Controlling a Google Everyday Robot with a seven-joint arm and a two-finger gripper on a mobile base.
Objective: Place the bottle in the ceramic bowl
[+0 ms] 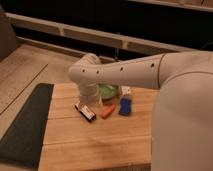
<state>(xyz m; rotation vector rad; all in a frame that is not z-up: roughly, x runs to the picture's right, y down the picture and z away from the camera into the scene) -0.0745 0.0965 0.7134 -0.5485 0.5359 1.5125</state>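
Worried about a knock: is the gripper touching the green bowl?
Cannot tell. In the camera view the gripper, pointing down at the table, overlaps the left edge of the ceramic bowl, hiding any gap.

Blue block (125,106), orange obj (108,111), dark bar (85,111) on wood tbl (95,145).

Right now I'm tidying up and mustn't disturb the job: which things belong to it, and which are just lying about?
In the job: bottle, right of the ceramic bowl; gripper, hanging at the bowl's left edge.
Lying about: blue block; orange item; dark-and-white packet.
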